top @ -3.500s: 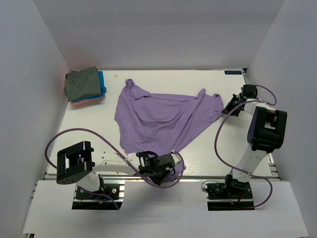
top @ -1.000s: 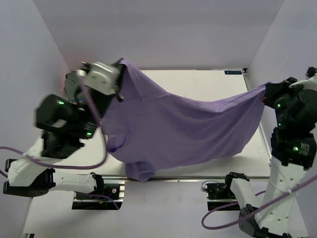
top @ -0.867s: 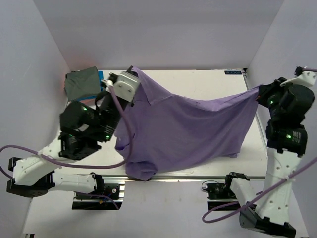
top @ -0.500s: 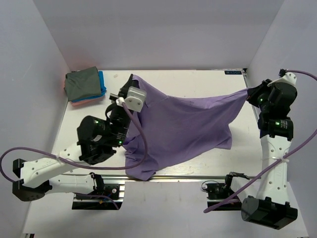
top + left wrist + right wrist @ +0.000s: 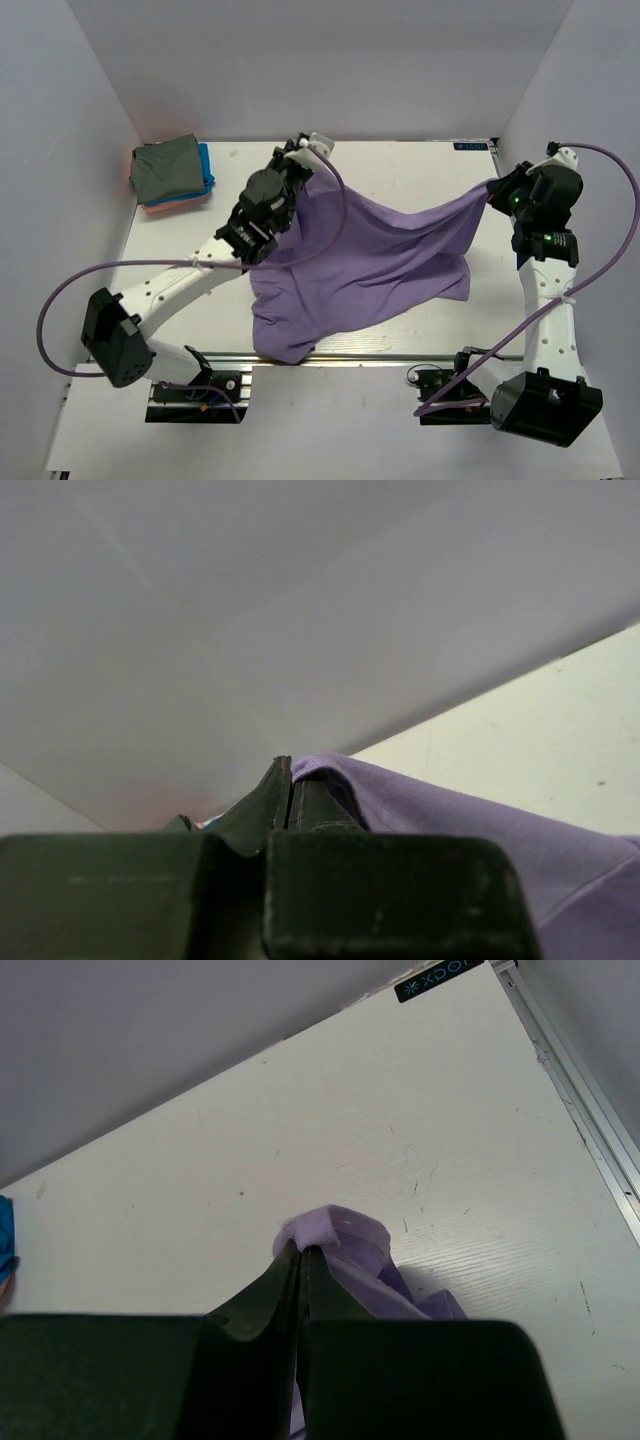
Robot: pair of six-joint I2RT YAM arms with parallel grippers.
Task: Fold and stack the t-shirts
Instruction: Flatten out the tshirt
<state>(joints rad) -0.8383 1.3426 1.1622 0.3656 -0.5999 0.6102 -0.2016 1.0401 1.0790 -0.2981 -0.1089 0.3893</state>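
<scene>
While both arms reach toward the far side in the top view, the left fingers (image 5: 300, 158) and right fingers (image 5: 493, 190) each pinch a corner of the lavender shirt (image 5: 370, 260). It hangs stretched between them, and its lower part drapes onto the surface (image 5: 400, 165) and bunches at the near edge. The folded stack sits in the far-left corner, well apart: olive-grey shirt (image 5: 165, 168) on top, blue shirt (image 5: 206, 165) under it, salmon-pink shirt (image 5: 165, 207) at the bottom. Left wrist: fingers pressed together on a lavender fold, cloth trailing off to the right, pale surface beyond. Right wrist: fingers clamped on a small bunched tip of the same shirt, surface behind it, sliver of blue at the left edge.
</scene>
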